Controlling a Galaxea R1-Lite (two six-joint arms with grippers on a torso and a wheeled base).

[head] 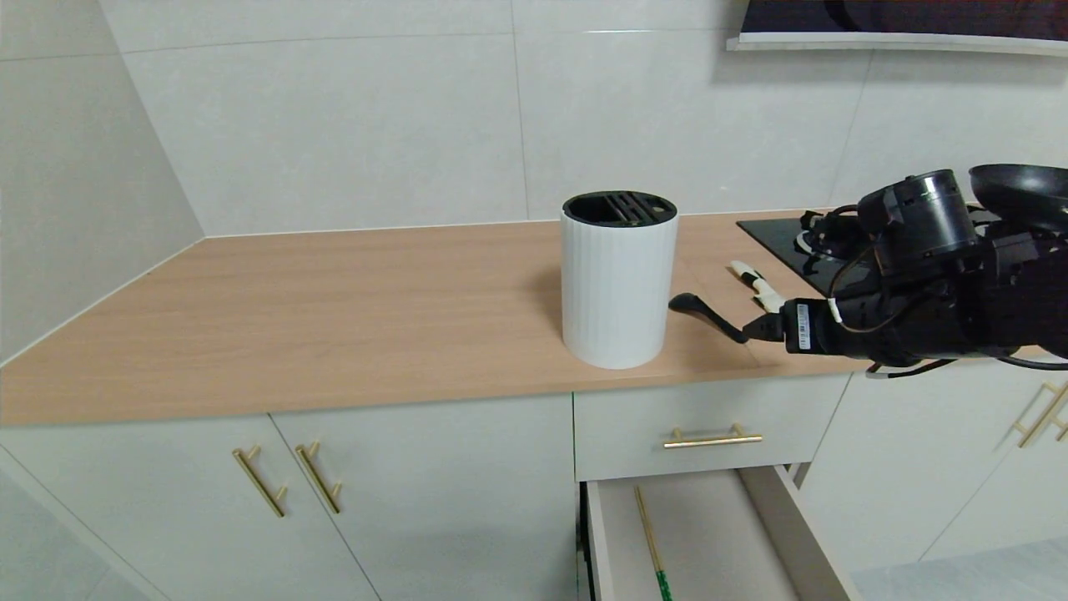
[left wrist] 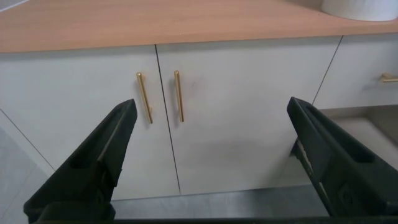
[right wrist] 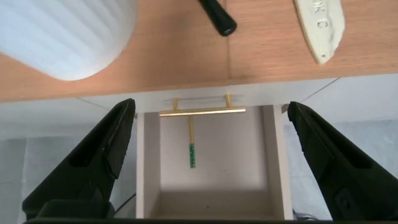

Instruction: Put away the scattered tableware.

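Both tools gape wide and hold nothing. The right tool (right wrist: 210,107) hangs over the near edge of the desk (head: 334,317), above the open drawer (right wrist: 236,162). The left tool (left wrist: 210,102) faces the cabinet doors (left wrist: 249,124). A black handle (head: 705,314) and a white-handled utensil (head: 755,284) lie right of the white holder (head: 618,284). Chopsticks (head: 649,534) lie in the drawer.

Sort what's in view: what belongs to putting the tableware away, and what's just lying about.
For the job: black-handled utensil, white-handled utensil, white slotted holder, open drawer, chopsticks inside it.
Just lying about: cooktop, black pan, closed cupboard doors.
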